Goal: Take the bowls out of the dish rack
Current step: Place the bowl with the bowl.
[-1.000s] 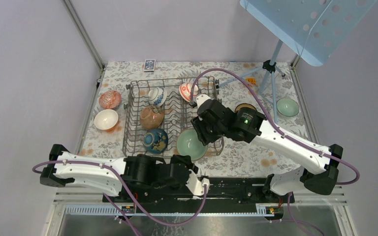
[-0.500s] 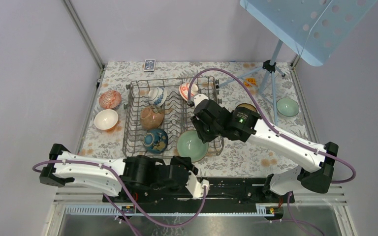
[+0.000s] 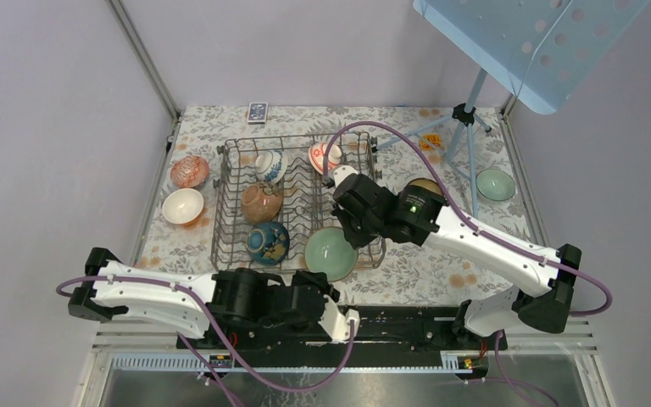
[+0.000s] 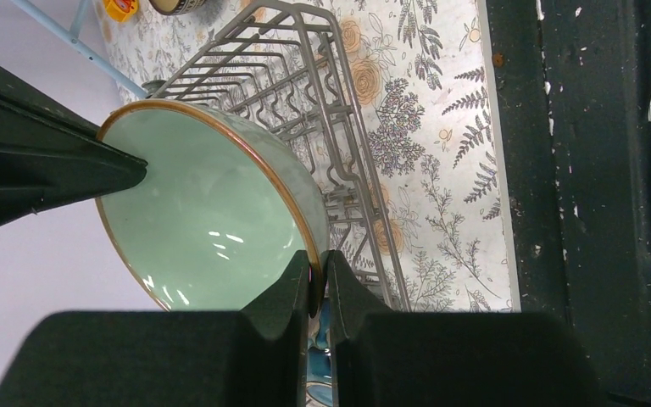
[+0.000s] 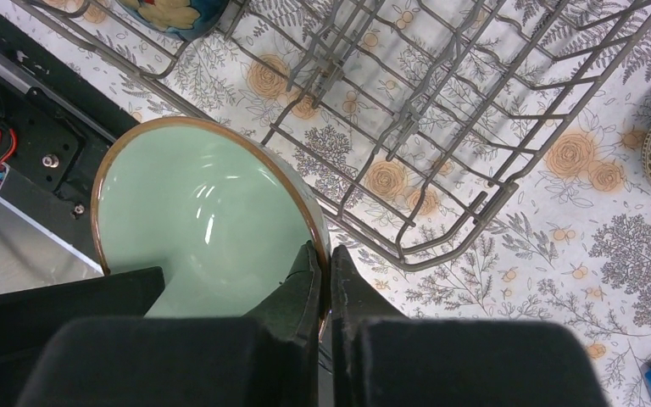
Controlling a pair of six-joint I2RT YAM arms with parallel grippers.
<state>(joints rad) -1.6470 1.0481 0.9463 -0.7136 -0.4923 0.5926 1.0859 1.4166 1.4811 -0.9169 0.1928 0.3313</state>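
Observation:
A pale green bowl (image 3: 331, 252) with a brown rim is held in the air above the front right corner of the grey wire dish rack (image 3: 225, 203). My left gripper (image 4: 318, 267) is shut on its near rim (image 4: 305, 246). My right gripper (image 5: 324, 259) is shut on the opposite rim of the same green bowl (image 5: 195, 220). In the top view the right gripper (image 3: 352, 236) comes in from behind the bowl and the left gripper (image 3: 325, 280) from the front. The rack also holds a brown bowl (image 3: 262, 201), a blue bowl (image 3: 269, 241), a white-and-blue bowl (image 3: 269, 164) and a red-and-white bowl (image 3: 324, 155).
Left of the rack stand a red patterned bowl (image 3: 190, 171) and a white bowl (image 3: 182, 205). To the right are a small green bowl (image 3: 495, 183) and a dark-rimmed bowl (image 3: 425, 184) partly under my right arm. A tripod (image 3: 466, 127) stands at the back right, a card box (image 3: 257, 112) at the back.
My right gripper has closed from open onto the green bowl's far rim and moved slightly down. The left gripper has kept its hold on the near rim.

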